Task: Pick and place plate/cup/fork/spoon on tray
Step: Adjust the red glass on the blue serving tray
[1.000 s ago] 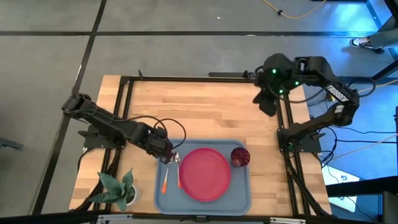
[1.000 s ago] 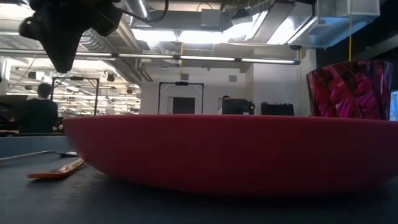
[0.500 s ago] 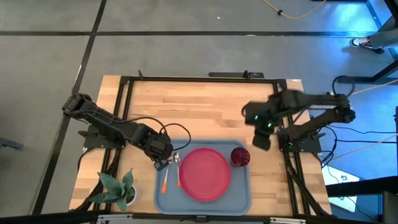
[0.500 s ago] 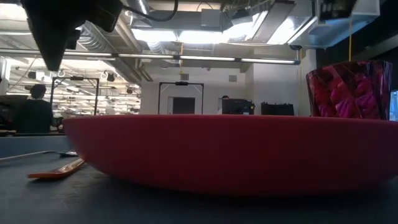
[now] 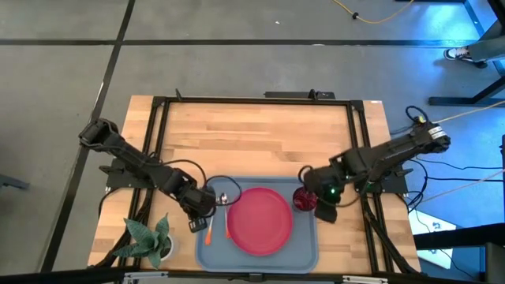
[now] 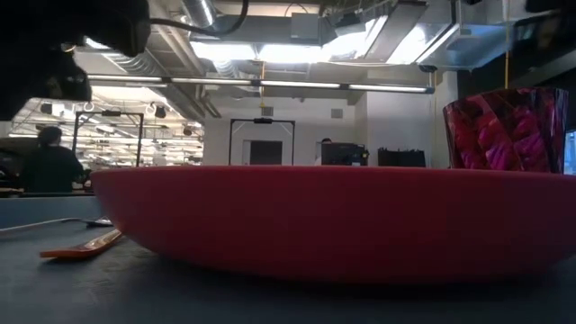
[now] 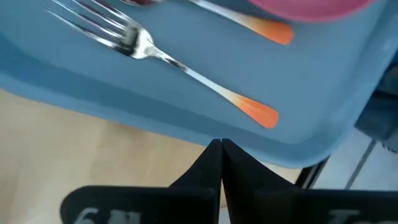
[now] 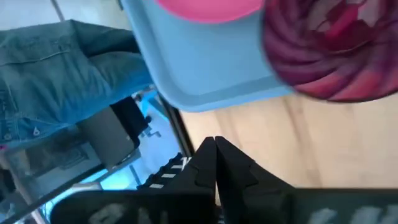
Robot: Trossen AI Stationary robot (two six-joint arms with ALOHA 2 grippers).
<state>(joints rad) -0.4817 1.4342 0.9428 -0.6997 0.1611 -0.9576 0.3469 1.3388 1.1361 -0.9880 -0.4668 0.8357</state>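
Observation:
The grey-blue tray (image 5: 306,244) lies at the table's near edge. On it rest the pinkish-red plate (image 5: 260,219), the dark red cup (image 5: 304,198) at the tray's far right corner, the fork (image 5: 208,230) and the spoon (image 5: 227,222), both left of the plate. My left gripper (image 5: 198,222) is shut and empty over the wood just outside the tray's left rim (image 7: 186,121), pointing at the fork (image 7: 134,43). My right gripper (image 5: 325,205) is shut and empty just outside the tray's right rim (image 8: 205,93), beside the cup (image 8: 329,53).
A small potted plant (image 5: 150,241) stands at the table's near left corner. Black frame rails (image 5: 158,142) run along the table's sides. A person's jeans (image 8: 56,68) show beyond the near edge. The far half of the table is bare wood (image 5: 260,142).
My right arm has swung from the table's far right corner down and toward the near edge, ending beside the cup at the tray's right rim. My left gripper has drawn back from over the tray's left part toward the near left, off the rim. The dishes have stayed put.

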